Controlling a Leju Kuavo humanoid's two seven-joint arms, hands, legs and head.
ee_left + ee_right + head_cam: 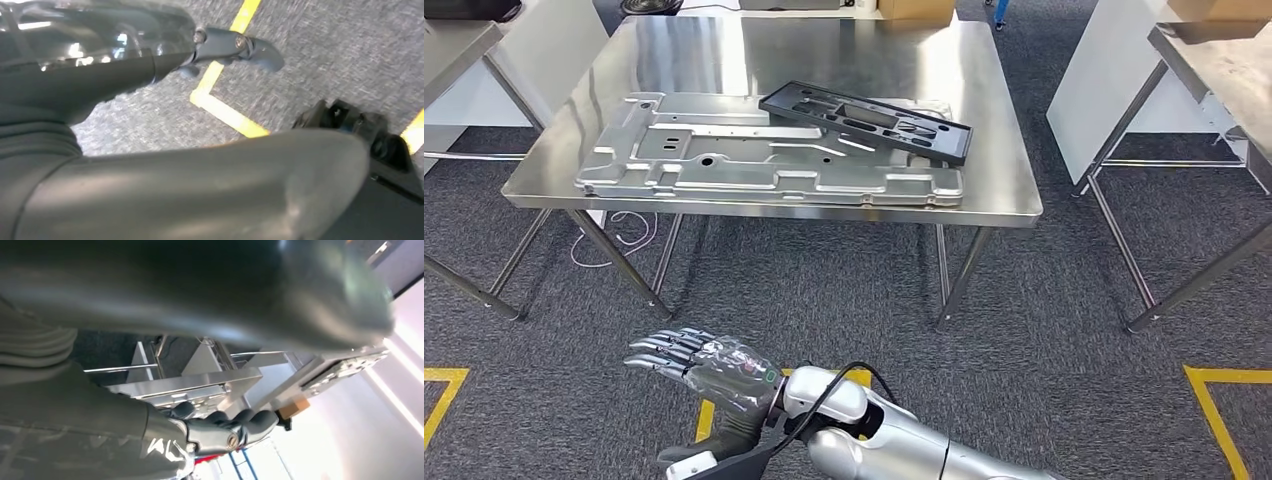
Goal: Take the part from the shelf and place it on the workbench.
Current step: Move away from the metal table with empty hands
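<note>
Two parts (769, 155) lie on the workbench (674, 60); right hand (709, 370) seemingly empty, fingers loosely spread.

Glossy steel workbench (984, 190), matt black plastic part (869, 120), rough grey carpet (1024, 330).

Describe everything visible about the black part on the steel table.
The black part is a flat, long rectangular frame, matte and plastic-looking, pierced by several rectangular and slotted cutouts with a raised rim. It lies slantwise on the far right of the steel table, its near long edge resting on top of the large silver stamped metal panel, so it sits slightly tilted. Neither hand touches it; the right hand is low in front of the table, holding nothing.
</note>
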